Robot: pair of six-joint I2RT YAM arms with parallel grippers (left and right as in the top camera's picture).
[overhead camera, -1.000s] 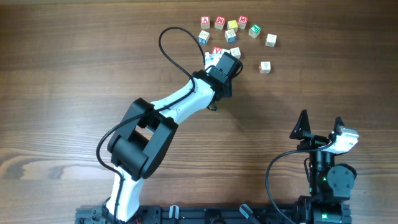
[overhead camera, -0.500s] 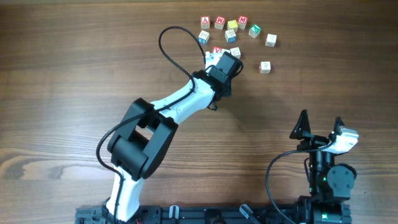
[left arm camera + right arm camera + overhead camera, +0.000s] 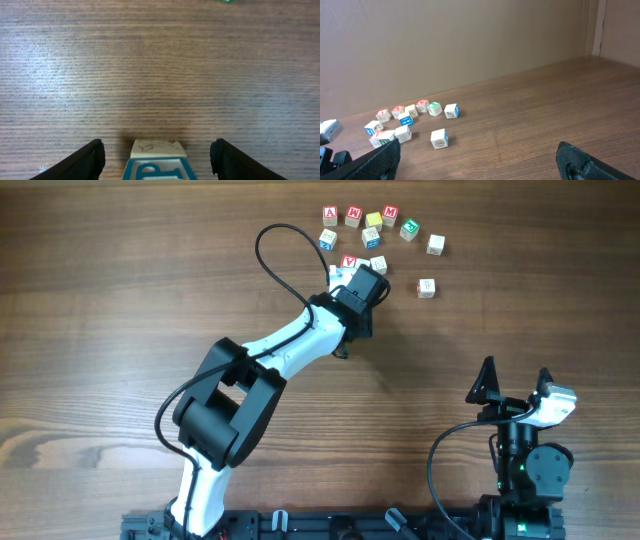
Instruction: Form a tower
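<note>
In the left wrist view my left gripper [image 3: 157, 150] is open, one finger on each side of a cube [image 3: 156, 167], with a gap to each finger. That cube has a blue letter on top and a faint drawing on its cream far face. It stands on the table. Seen from overhead, the left wrist [image 3: 360, 285] covers this cube, a few cube widths in front of a red-letter cube [image 3: 349, 261] and a cream cube [image 3: 378, 265]. My right gripper [image 3: 516, 372] is wide open and empty near the front right. A tower is out of view; the cubes I see lie singly.
Several loose letter cubes lie in a row at the back, from a red one [image 3: 329, 215] to a green one [image 3: 409, 228]. Two pale cubes [image 3: 435, 244] [image 3: 427, 287] sit apart on the right. A black cable [image 3: 262, 250] loops left of the left arm.
</note>
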